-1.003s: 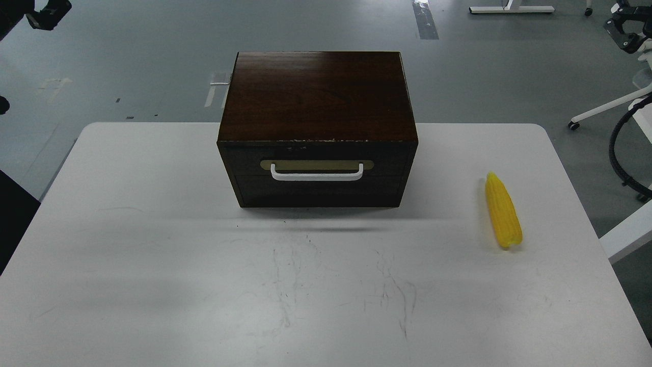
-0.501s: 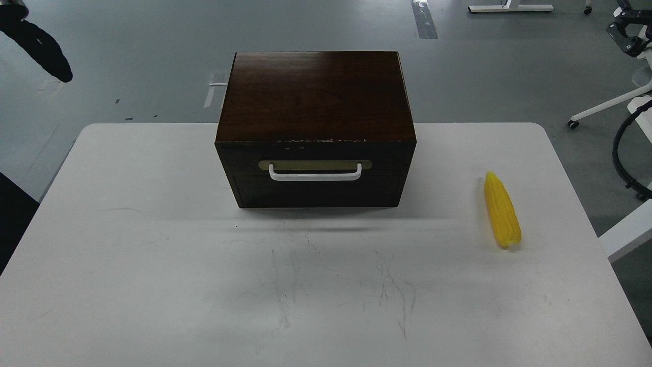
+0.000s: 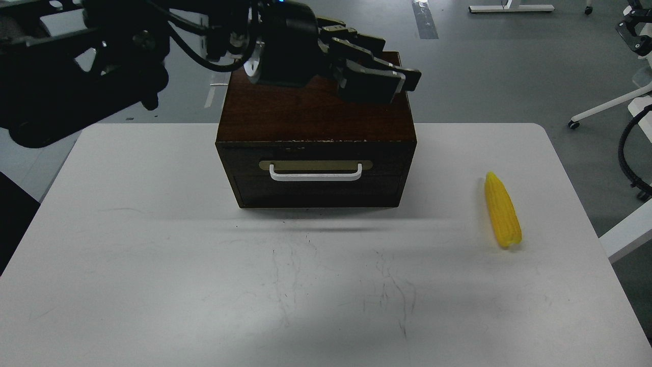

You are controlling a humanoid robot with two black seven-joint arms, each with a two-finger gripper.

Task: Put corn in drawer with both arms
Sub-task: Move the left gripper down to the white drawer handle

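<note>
Nothing of the task is done yet: the drawer [image 3: 316,178] is closed and the corn [image 3: 503,210] lies on the counter [image 3: 153,255], well to its right. My left claw [image 3: 379,76] hovers above the cabinet [image 3: 313,107], holding nothing; whether its fingers are apart I cannot tell. The right claw is out of view.

Even, diffuse overhead light keeps the white table [image 3: 153,265] bright. The cabinet [image 3: 316,117] casts a soft, narrow shadow forward, and its top shows a faint sheen. The left arm [image 3: 102,56] is underexposed, nearly detail-free black. Focus is sharp throughout.
</note>
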